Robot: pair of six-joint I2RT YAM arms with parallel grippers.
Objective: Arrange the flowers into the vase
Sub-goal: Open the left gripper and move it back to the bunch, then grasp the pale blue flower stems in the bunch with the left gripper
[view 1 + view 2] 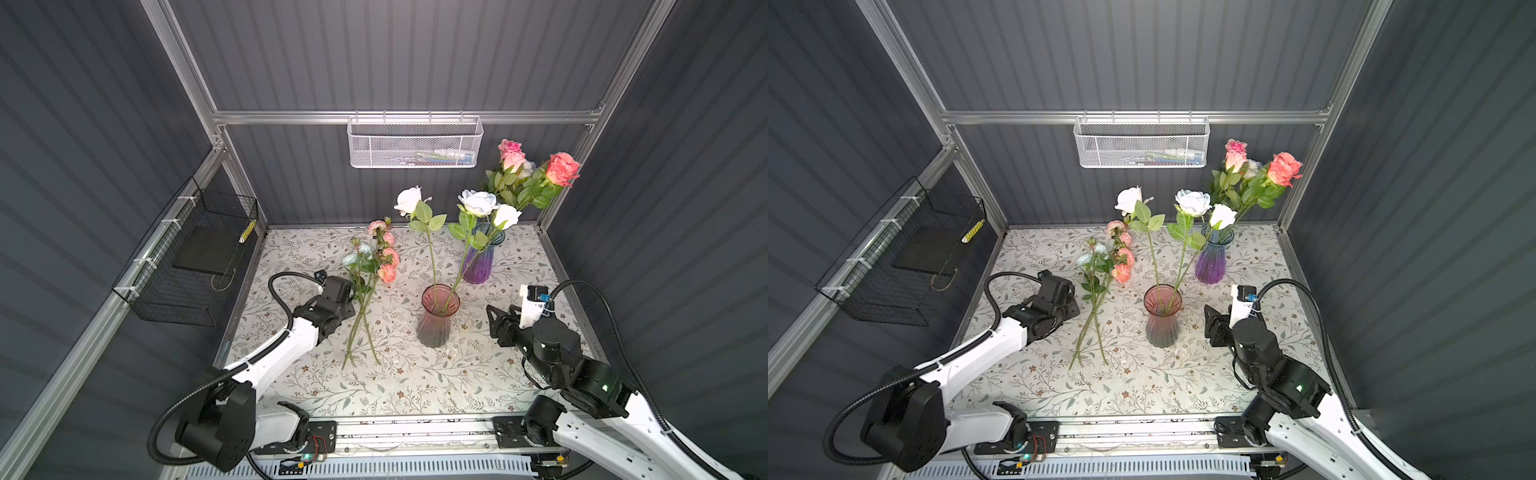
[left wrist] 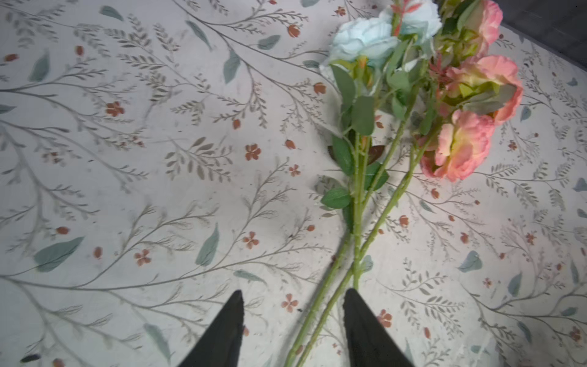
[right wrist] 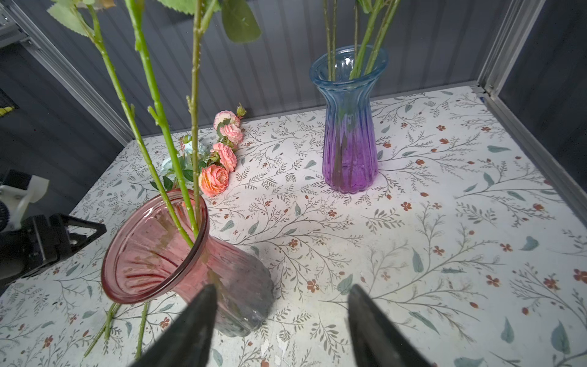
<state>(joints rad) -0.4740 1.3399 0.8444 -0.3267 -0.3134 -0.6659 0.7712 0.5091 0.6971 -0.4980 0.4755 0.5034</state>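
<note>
- Top view: loose flowers (image 1: pixel 368 291) lie on the tabletop (image 1: pixel 415 382), stems running 1 to 7 o'clock, just at 3 o'clock of the nearer left hand (image 1: pixel 347 299).
- Left wrist: the hand's fingers (image 2: pixel 222 333) stand half-wide, stems between them, ungripped.
- Right wrist: right hand (image 3: pixel 282 289) half-wide, empty, beside the pink vase (image 3: pixel 203 216).

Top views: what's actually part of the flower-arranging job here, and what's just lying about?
Job:
loose flowers lying on the table
pink vase, holding white roses
purple vase, holding pink roses

Lying about:
white mesh basket, hung at the back
black wire basket, hung at the left
</note>
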